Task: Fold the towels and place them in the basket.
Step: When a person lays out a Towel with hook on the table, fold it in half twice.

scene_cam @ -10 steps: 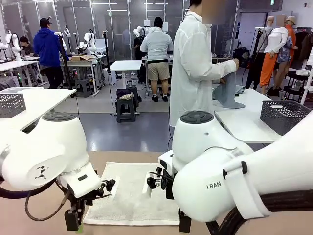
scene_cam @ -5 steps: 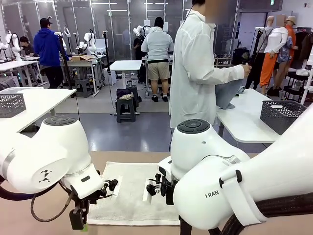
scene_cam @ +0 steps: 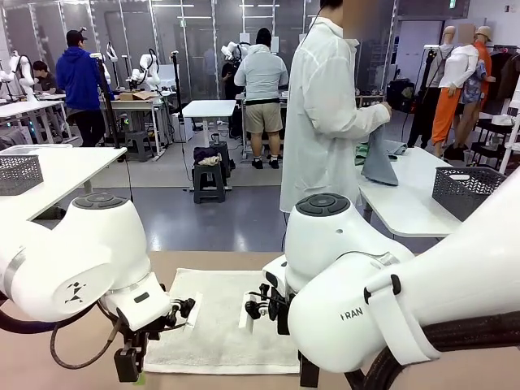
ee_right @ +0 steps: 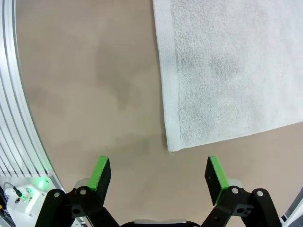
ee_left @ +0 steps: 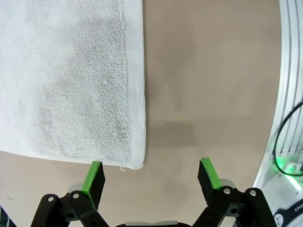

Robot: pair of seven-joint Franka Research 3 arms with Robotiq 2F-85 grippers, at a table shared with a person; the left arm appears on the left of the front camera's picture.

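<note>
A cream-white towel [scene_cam: 219,321] lies flat on the tan table between my two arms. In the left wrist view one near corner of the towel [ee_left: 71,85] sits just above one green fingertip [ee_left: 96,171]; my left gripper [ee_left: 151,172] hovers open over bare table beside that edge. In the right wrist view the other near corner of the towel [ee_right: 222,71] lies between the open fingers of my right gripper [ee_right: 158,172], a little ahead of them. Across the table, a person in a white coat holds a grey-blue towel [scene_cam: 379,162] over a side table. A dark grey mesh basket [scene_cam: 471,191] stands on that side table.
A ribbed white housing with a green light shows at the side of the right wrist view, and a similar one [ee_left: 289,71] shows in the left wrist view. A second mesh basket [scene_cam: 18,173] sits on a white table at the far left. Bare tan table [ee_left: 208,71] flanks the towel.
The person raised the grey-blue towel, then lowered it again over the side table. Both arms have only shifted slightly, and the white towel lies as before.
</note>
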